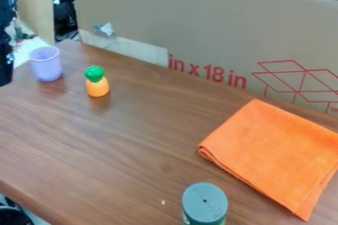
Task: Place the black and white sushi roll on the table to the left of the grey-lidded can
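Wooden tabletop seen from above at a slant, near to far. At the near edge of the view, right of centre, stands a cylindrical canister with a grey-green top marked by a small dark spot at its middle. Beyond it, to the right, a folded orange cloth lies flat, one corner pointing toward the viewer. Farther back on the left, a small orange toy with a bumpy green top stands upright. Just beside it, a little farther left and back, is a lilac cup, mouth up. My black gripper is at the left edge of the view, near the cup and apart from it; whether it is spread or closed I cannot tell. Behind the tabletop rises a brown cardboard panel with red lettering and red box outlines.
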### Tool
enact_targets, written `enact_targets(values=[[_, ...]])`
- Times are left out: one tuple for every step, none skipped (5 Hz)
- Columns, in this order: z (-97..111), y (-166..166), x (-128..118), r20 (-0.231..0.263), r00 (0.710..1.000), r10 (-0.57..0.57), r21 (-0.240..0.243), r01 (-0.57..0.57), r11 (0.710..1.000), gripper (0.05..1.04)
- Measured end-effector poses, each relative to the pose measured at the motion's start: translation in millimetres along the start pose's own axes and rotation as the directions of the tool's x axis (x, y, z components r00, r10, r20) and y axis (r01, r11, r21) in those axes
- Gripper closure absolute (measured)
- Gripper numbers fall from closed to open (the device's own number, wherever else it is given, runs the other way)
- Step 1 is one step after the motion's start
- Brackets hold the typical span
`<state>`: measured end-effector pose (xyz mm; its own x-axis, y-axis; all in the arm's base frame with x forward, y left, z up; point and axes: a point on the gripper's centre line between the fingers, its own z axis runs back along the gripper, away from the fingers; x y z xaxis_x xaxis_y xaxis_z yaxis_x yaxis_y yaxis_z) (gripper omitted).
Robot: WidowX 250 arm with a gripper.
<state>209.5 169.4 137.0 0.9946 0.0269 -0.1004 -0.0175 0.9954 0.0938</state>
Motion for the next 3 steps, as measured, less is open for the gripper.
enact_targets(values=[[-4, 16, -10, 0.002, 1.000, 0.021, 0.002, -0.021, 1.000, 0.083], [-25, 36, -18, -0.041, 0.999, 0.010, -0.009, -0.010, 1.000, 0.083], [-38, 48, -26, -0.056, 0.998, 0.016, -0.026, -0.018, 0.999, 0.083]])
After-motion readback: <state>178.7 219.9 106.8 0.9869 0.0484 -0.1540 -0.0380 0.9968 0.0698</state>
